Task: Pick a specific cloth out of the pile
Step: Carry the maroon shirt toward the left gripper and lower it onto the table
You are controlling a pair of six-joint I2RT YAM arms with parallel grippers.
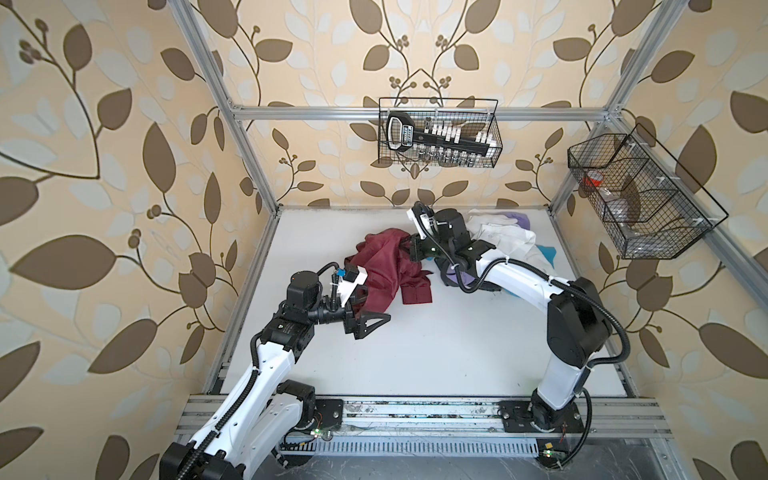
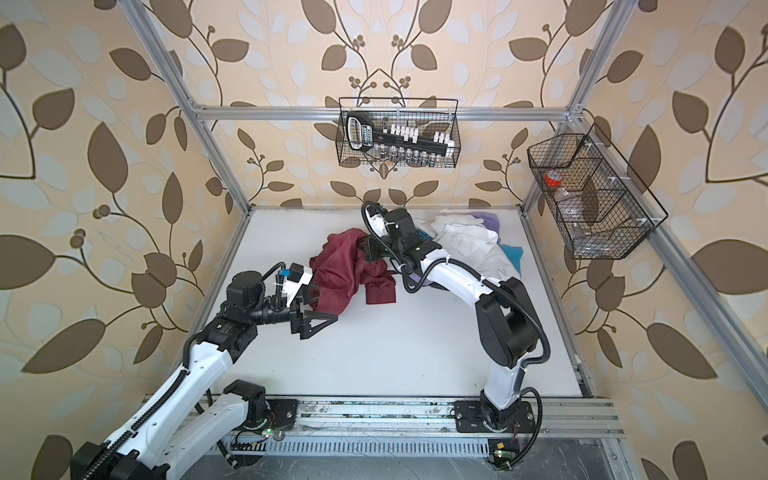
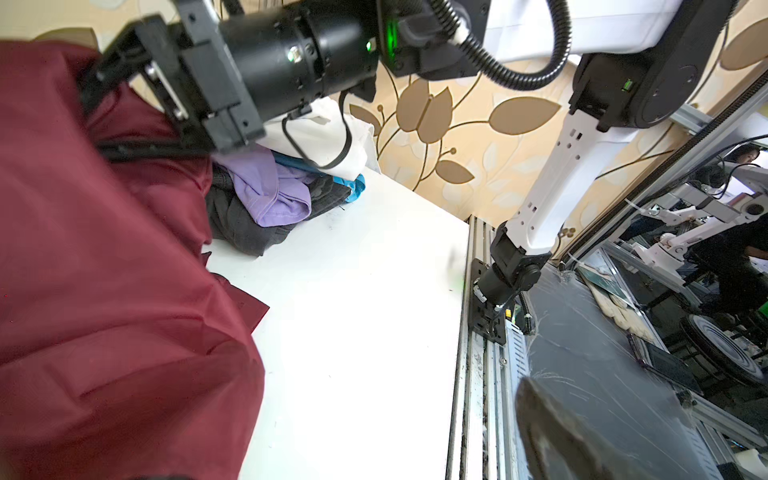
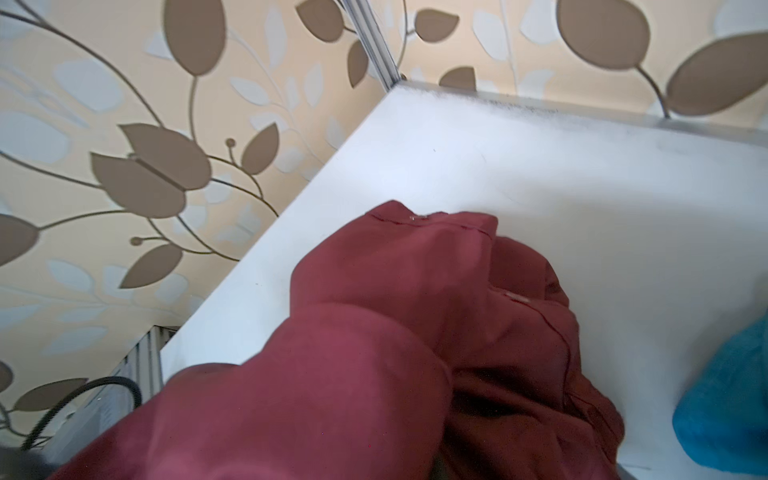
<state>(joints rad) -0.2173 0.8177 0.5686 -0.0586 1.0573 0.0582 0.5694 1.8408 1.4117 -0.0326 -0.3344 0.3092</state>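
The cloth (image 1: pixel 382 266) (image 2: pixel 336 270), a maroon shirt-like garment, hangs bunched over the table's middle left, with a cuff trailing on the surface. My right gripper (image 1: pixel 409 245) (image 2: pixel 365 246) is shut on its upper right fold; in the left wrist view its fingers (image 3: pixel 104 83) dig into the fabric. The cloth (image 4: pixel 374 353) hides the jaws in the right wrist view. My left gripper (image 1: pixel 368 306) (image 2: pixel 318 306) stands open at the cloth's lower edge. Maroon fabric (image 3: pixel 104 291) drapes over one finger; the other finger (image 3: pixel 552 432) is bare. The pile (image 1: pixel 498 239) (image 2: pixel 465 239) lies behind the right arm.
The pile shows white, lilac (image 3: pixel 270 191), dark grey (image 3: pixel 245 228) and teal (image 4: pixel 723 407) garments. A wire basket (image 1: pixel 440 133) of tools hangs on the back wall, another basket (image 1: pixel 640 195) on the right wall. Aluminium posts frame the white table (image 1: pixel 436 353).
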